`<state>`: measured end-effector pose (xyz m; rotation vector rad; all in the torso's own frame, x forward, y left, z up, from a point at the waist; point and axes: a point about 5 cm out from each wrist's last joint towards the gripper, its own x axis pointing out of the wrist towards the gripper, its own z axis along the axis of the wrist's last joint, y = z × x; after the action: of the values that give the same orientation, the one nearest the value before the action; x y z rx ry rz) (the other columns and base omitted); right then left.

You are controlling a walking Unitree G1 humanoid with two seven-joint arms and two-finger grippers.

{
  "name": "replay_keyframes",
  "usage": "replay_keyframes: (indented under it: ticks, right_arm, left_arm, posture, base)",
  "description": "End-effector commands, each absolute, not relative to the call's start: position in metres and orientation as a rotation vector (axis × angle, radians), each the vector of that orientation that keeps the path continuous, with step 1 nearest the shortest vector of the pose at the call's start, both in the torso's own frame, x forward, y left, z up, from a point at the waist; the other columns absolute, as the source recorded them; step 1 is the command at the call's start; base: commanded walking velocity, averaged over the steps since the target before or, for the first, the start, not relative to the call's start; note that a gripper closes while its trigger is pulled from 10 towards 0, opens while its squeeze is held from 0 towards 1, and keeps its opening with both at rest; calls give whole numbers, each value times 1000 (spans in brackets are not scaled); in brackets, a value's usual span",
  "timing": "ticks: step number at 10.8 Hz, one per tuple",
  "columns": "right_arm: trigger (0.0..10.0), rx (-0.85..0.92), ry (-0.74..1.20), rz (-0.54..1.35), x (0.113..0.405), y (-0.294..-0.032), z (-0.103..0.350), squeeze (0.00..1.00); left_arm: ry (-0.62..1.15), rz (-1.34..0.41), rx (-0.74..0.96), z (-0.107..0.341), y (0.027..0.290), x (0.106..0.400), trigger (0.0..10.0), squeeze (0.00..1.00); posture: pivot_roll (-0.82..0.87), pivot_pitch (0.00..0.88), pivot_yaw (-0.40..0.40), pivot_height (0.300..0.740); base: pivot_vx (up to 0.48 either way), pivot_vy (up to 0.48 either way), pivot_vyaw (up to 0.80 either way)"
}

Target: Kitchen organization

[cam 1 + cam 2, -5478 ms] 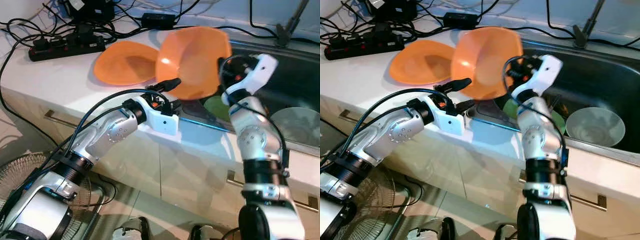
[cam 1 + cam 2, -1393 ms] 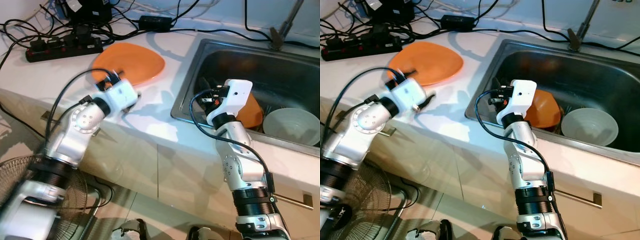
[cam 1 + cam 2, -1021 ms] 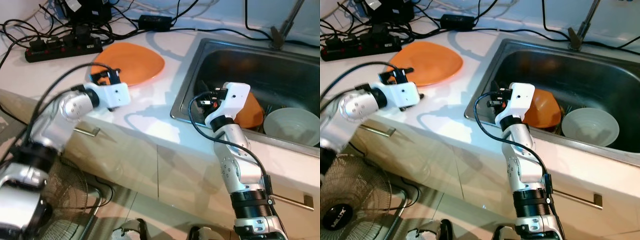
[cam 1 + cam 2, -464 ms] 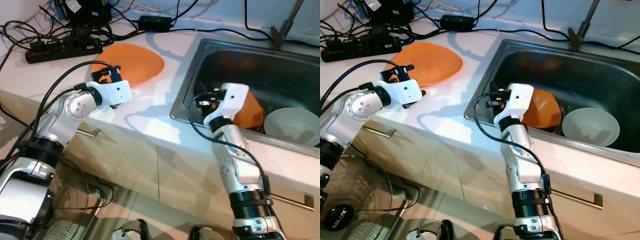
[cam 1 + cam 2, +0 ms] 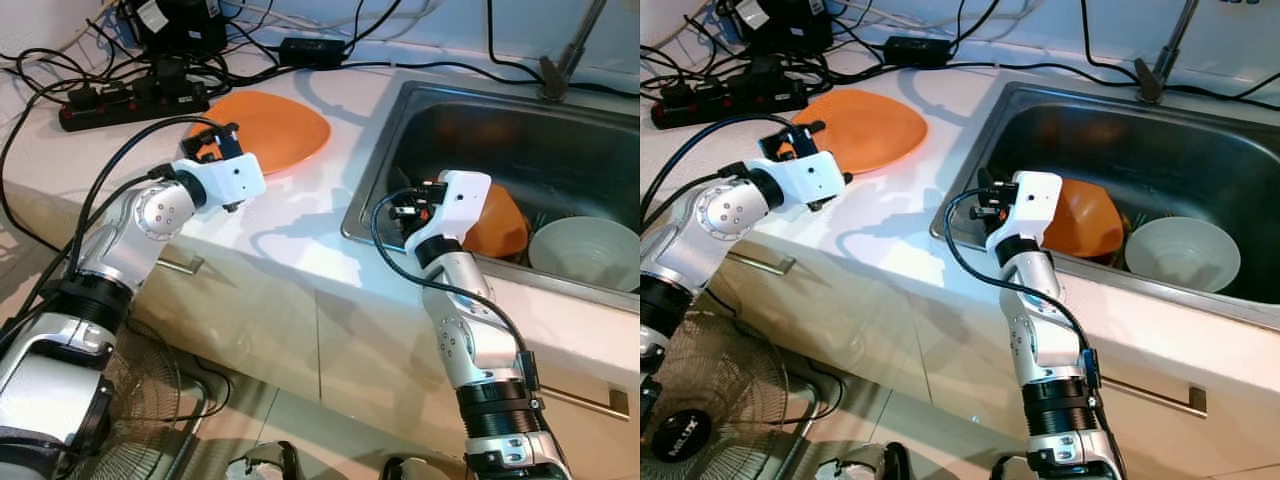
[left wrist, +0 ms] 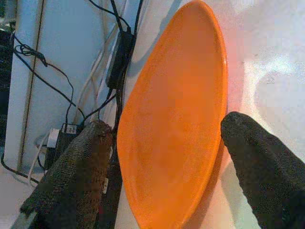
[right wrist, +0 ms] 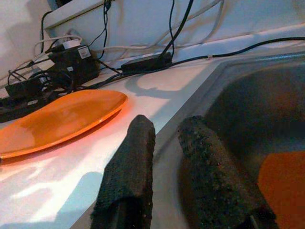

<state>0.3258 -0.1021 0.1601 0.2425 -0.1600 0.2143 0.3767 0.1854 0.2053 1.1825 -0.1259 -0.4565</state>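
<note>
Where it hovered a moment ago, left gripper nearer the orange plate — fingers spread, nothing held.

- Bright light; my arms throw soft shadows on the white tabletop.
- Glare whitens it beside the plate.
- My fingers look blurred close up.
</note>
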Motion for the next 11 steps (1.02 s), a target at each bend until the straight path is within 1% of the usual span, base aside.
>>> replay_keyframes:
  ticks: [1,5,6,7,9,11]
  right_arm:
    - [10000,239,-169,213,327,-102,163,0]
    - [10000,238,-164,206,327,-103,162,0]
    - [10000,237,-163,203,327,-103,162,0]
    - [10000,238,-160,200,327,-104,161,0]
    - [10000,238,-157,197,326,-103,161,0]
    - [10000,239,-152,193,325,-104,159,0]
  left_arm:
    - [-125,-445,1177,207,188,377,0,0]
    - [-129,-435,1208,213,190,379,0,0]
    - [-100,-448,1228,211,193,379,9804,0]
    - [-78,-453,1251,210,196,380,10000,0]
    - [-7,-479,1288,205,203,381,10000,0]
    - [27,-493,1345,204,205,383,10000,0]
  posture:
    - [49,46,62,740]
    - [50,64,61,740]
    - [53,74,62,740]
    - [55,83,64,740]
    - [56,98,68,740]
    - [56,116,71,740]
  base:
    - [0,0,0]
    - [0,0,0]
    - [0,0,0]
    - [0,0,0]
    - [0,0,0]
    - [0,0,0]
